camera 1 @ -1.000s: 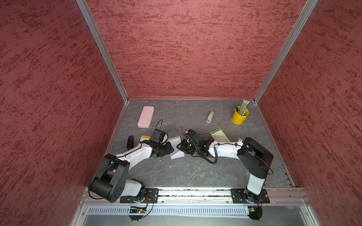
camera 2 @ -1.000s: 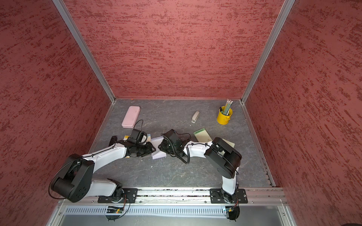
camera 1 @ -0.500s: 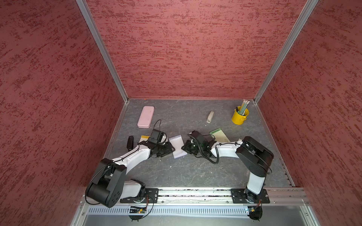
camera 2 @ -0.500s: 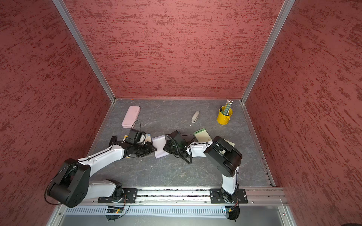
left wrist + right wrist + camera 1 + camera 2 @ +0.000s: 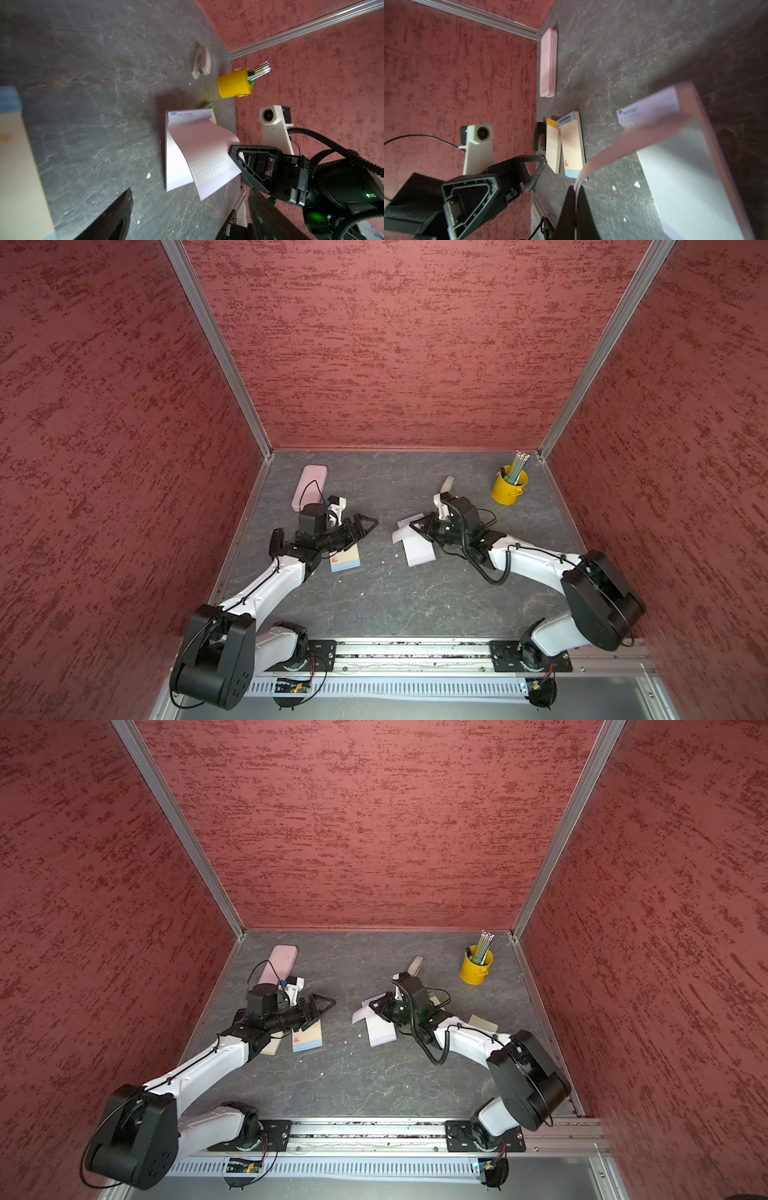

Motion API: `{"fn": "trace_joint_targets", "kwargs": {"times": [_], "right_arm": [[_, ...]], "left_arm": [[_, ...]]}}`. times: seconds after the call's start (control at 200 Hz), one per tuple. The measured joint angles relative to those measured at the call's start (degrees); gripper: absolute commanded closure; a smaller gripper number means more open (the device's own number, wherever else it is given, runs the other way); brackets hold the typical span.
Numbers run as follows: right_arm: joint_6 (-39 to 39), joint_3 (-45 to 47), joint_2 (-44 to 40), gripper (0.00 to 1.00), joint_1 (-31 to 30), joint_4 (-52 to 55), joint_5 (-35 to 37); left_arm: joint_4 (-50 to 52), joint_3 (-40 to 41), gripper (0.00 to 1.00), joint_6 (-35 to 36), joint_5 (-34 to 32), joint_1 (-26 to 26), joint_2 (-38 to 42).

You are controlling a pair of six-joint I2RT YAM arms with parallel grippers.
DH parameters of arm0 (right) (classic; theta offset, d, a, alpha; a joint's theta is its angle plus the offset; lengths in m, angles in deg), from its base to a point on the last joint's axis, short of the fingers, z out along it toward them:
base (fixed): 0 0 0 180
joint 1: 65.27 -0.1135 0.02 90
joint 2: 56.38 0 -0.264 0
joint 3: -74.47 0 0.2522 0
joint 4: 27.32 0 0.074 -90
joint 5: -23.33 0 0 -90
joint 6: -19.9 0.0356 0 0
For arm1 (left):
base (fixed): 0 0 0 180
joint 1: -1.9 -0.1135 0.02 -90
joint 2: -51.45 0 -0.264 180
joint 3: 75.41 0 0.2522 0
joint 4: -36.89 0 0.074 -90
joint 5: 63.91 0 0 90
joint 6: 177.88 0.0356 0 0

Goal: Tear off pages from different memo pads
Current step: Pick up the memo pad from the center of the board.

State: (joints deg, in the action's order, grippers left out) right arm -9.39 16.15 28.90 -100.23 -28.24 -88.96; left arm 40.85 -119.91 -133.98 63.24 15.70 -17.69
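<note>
Tearing step: the right gripper (image 5: 574, 189) pinches 1 lilac page (image 5: 207, 153), peeled up but seemingly attached to its pad (image 5: 175, 164). The left gripper (image 5: 368, 524) is spread, empty. Next: pin pad, pull.

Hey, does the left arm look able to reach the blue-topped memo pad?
Probably yes: the left gripper is open, right by the blue-topped memo pad, whose top is bare; the right gripper pinches a lilac page farther off.

lilac memo pad (image 5: 177, 164), top strip, small blue print, seemingly "EASY TO TEAR", other labels too blurred
</note>
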Motion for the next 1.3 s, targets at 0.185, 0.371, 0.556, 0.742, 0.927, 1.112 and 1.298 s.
{"fn": "trace_joint_targets", "kwargs": {"times": [0.185, 0.371, 0.556, 0.742, 0.927, 1.112, 1.298], "right_arm": [[-1.84, -0.24, -2.45, 1.00, 0.26, 1.03, -4.20], [-2.38, -2.10, -3.74, 1.00, 0.26, 0.74, -7.96], [-1.44, -2.34, -4.46, 1.00, 0.26, -1.01, -10.80], [-0.07, -2.34, -4.48, 1.00, 0.24, -2.73, -12.50], [2.34, -2.34, -4.48, 1.00, 0.02, -6.01, -14.05], [3.82, -2.34, -4.48, 1.00, -0.09, -8.39, -15.19], [4.37, -2.32, -4.48, 1.00, -0.09, -9.18, -15.82]], "left_arm": [[-16.39, 1.86, 0.12, -6.45, 0.72, 2.36, -6.27], [-26.40, 2.10, 0.07, -8.57, 0.42, 4.92, -9.90], [-31.58, 2.73, 0.04, -10.25, -0.22, 6.10, -12.74], [-35.65, 2.01, 0.09, -10.75, -0.59, 8.17, -15.26], [-38.36, 1.64, 0.12, -11.37, -0.55, 8.20, -18.53], [-40.11, 1.46, 0.17, -11.80, 0.04, 7.85, -19.17], [-41.20, 1.27, 0.21, -12.20, 0.72, 7.34, -19.08]]}}
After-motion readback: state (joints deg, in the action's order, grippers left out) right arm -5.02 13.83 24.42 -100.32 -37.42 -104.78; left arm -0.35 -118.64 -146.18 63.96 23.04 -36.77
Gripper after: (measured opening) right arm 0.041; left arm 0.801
